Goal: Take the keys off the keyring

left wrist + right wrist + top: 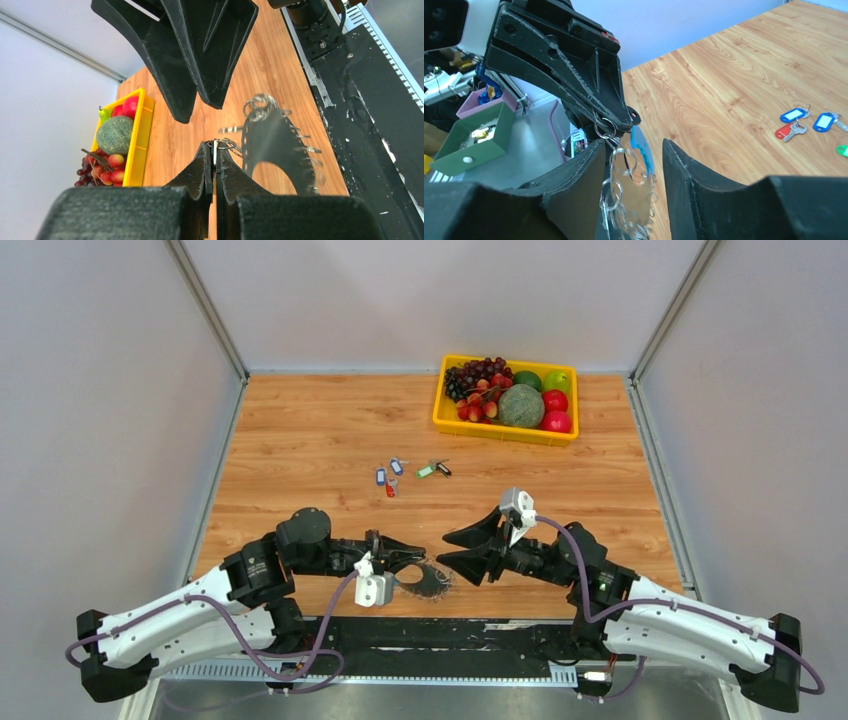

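Note:
The keyring [428, 581] is a dark grey hoop with small silver rings along its edge, near the table's front edge. My left gripper [405, 552] is shut on a small silver ring at the hoop's rim [216, 145]. The hoop [274, 145] hangs beside the left fingers. My right gripper [443, 548] is open, its fingers [589, 170] on either side of the blurred hoop and its blue section [642, 146]. Loose keys lie on the table: blue ones [380, 477], a red one [390, 488], a green one [425, 471] and a black one [444, 469]. Blue keys [794, 114] and a red key [789, 131] also show in the right wrist view.
A yellow fruit tray [440, 410] with grapes, a melon and apples stands at the back right. The black base rail [440, 635] runs along the near edge under both arms. Grey walls close in the left, right and back sides.

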Robot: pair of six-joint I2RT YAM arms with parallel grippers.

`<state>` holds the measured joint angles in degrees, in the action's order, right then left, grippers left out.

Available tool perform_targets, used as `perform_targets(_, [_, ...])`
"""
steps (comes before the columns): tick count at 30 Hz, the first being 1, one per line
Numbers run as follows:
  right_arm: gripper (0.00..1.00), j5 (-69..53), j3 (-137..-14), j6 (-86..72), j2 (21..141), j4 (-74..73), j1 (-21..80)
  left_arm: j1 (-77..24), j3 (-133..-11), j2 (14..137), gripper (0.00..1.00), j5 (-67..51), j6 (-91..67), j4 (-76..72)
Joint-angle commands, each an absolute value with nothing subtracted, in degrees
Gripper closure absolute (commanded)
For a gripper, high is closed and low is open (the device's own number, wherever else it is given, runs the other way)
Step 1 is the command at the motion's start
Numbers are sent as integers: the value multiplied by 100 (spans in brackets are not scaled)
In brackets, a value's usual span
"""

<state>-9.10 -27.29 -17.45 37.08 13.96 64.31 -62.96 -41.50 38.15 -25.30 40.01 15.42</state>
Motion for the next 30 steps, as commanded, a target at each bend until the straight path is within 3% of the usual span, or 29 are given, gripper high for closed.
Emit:
perform_targets(1, [51, -1148, -3085, -889, 3552, 868, 6426, -6311, -4192, 3770, 100, -2693, 4043, 1336])
perform_targets(11, [62, -1441, -3366, 425, 3764, 832, 6431, -6312, -4201, 3766, 100, -2781, 4035, 1336])
perform_targets(30, [70, -2221, -3668, 730, 4526, 866, 6429, -6311, -4204, 3769, 100, -2799, 4043, 1342])
